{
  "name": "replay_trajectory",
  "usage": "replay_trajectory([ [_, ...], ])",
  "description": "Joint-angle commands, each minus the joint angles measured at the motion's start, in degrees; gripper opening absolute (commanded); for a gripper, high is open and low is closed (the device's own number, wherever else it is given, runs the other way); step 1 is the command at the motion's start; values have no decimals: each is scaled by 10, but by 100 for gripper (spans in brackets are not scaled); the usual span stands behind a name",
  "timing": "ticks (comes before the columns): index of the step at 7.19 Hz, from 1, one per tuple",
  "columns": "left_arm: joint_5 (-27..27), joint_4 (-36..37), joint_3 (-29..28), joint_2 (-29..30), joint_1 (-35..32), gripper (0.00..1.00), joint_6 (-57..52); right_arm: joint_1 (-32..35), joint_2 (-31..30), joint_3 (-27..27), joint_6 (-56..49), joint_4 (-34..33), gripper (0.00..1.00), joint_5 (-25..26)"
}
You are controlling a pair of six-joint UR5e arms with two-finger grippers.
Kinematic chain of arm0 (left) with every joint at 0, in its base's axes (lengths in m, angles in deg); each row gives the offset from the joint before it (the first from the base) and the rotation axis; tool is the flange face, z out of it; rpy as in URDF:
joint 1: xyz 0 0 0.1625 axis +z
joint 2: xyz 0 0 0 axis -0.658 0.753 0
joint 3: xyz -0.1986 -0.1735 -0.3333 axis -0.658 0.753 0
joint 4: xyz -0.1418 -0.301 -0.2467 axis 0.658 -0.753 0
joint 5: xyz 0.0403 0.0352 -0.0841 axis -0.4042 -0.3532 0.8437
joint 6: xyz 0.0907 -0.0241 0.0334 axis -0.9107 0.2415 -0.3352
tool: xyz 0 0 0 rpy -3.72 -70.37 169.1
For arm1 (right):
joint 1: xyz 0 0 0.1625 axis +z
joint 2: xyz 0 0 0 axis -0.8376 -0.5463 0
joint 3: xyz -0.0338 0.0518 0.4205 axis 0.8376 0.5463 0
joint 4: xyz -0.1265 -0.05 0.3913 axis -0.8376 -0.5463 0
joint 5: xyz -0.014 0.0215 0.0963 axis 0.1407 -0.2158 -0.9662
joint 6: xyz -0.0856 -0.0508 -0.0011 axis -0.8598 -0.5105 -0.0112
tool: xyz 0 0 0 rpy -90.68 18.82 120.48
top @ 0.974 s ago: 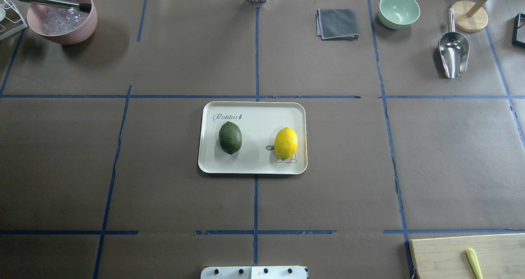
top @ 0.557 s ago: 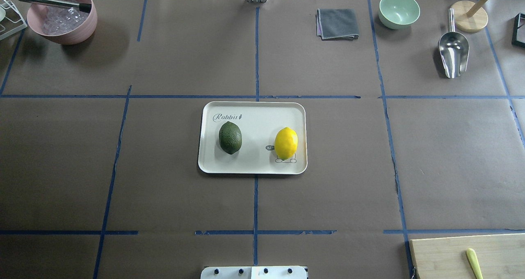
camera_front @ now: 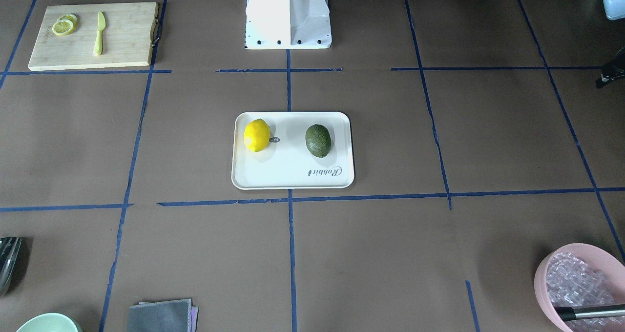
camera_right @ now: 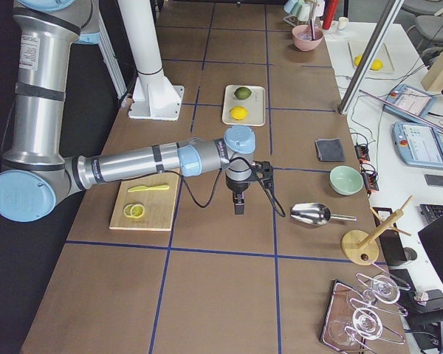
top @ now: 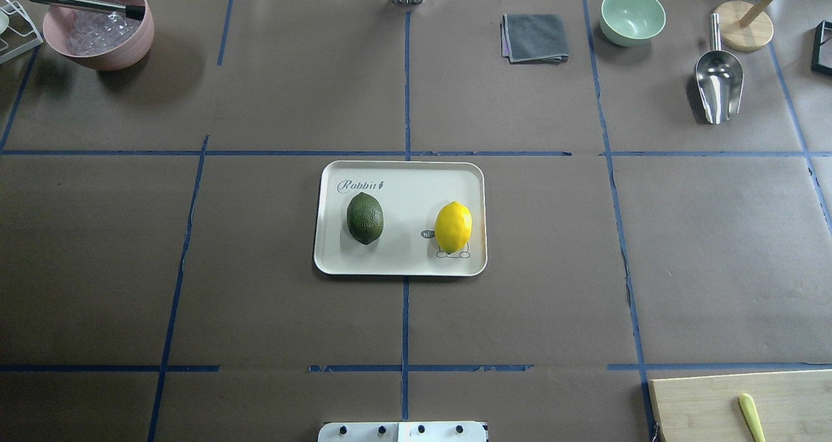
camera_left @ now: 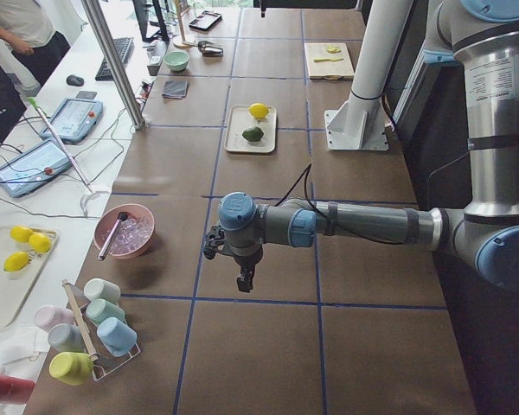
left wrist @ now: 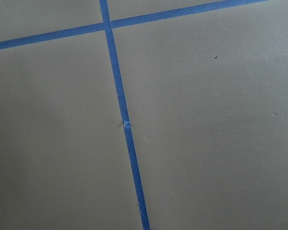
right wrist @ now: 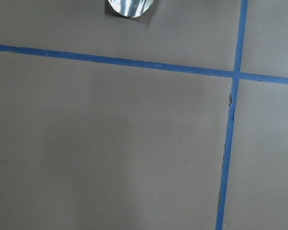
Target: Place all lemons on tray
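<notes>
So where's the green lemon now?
In the overhead view the green lemon lies on the left half of the tray, under the Rabbit script, apart from the yellow lemon.

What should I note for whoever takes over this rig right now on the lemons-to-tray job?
Left claw: hangs over bare table on the robot's left; open or shut unclear.
Right claw: hangs over bare table beside the cutting board; open or shut unclear.
Yellow lemon and green lemon both lie on the tray, apart from each other.
Done: both lemons are placed.
Left: seemingly nothing; only lemon slices and a knife are on the board.
</notes>
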Motion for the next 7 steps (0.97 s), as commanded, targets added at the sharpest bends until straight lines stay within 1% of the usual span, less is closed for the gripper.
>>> replay_trajectory([
  [1, 0, 0, 0, 0, 0, 100, 0, 0, 0, -1, 0, 0, 100, -1],
  [3, 1, 0, 0, 0, 0, 100, 0, 0, -1, 2, 0, 1, 100, -16],
  [7, 1, 0, 6, -6, 0, 100, -1, 0, -1, 0, 1, 1, 100, -18],
])
